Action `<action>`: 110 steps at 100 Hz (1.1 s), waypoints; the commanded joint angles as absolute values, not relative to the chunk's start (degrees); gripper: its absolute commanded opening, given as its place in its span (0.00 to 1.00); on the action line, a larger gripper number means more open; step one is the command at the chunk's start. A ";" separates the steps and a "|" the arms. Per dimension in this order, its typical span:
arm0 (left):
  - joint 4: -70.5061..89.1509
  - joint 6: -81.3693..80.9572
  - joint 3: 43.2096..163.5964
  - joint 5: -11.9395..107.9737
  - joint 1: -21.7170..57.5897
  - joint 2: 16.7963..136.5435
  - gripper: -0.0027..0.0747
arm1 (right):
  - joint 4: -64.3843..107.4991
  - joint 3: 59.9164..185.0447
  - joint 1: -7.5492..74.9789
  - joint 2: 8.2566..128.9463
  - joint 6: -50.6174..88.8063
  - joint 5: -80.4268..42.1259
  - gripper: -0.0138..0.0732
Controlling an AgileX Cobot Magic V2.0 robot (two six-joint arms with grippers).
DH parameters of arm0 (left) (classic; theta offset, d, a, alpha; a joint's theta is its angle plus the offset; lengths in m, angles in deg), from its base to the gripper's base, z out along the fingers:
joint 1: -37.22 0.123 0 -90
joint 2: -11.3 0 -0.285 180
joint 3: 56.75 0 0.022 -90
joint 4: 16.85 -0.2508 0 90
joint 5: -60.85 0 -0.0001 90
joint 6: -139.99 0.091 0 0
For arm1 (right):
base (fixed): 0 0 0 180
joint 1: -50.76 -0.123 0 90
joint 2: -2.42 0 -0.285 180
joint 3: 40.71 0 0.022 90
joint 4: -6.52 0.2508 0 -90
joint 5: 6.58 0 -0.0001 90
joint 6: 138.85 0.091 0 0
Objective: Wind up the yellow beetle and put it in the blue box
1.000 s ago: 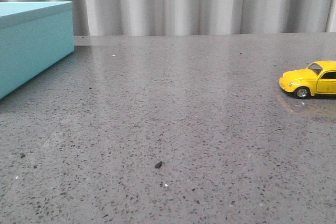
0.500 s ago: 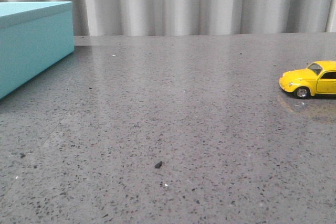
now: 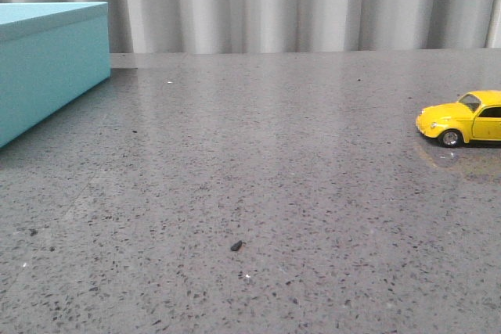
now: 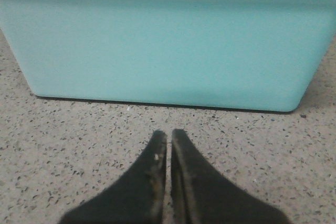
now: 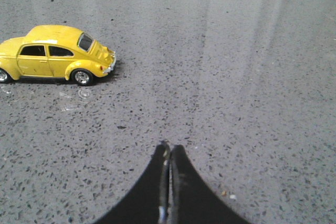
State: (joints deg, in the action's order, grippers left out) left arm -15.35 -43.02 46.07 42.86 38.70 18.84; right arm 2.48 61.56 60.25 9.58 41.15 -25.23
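Note:
The yellow beetle (image 3: pixel 463 120) stands on its wheels at the far right of the grey table, partly cut by the front view's edge. It shows almost whole in the right wrist view (image 5: pixel 55 55). My right gripper (image 5: pixel 169 147) is shut and empty, apart from the car. The blue box (image 3: pixel 47 60) stands at the far left with no lid on. In the left wrist view its side wall (image 4: pixel 163 45) fills the upper half of the frame. My left gripper (image 4: pixel 168 133) is shut and empty, a short way from that wall. Neither gripper shows in the front view.
The grey speckled table (image 3: pixel 258 177) runs back to a pale pleated curtain (image 3: pixel 297 1). A small dark speck (image 3: pixel 236 246) lies on the table near the front middle.

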 commanded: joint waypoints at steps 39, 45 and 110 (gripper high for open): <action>-12.58 -43.61 44.61 55.53 38.62 17.03 0.01 | 2.37 60.31 60.70 8.58 40.60 -19.36 0.09; -12.26 -43.61 44.61 56.29 38.62 17.03 0.01 | 2.37 60.31 60.70 8.58 40.60 -18.71 0.09; -11.58 -43.61 44.61 58.66 38.62 17.03 0.01 | 4.56 60.31 60.70 8.58 40.67 -12.86 0.09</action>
State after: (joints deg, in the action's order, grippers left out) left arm -12.17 -43.02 46.07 53.68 38.70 18.84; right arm 5.03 61.56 60.25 9.58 41.15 -17.94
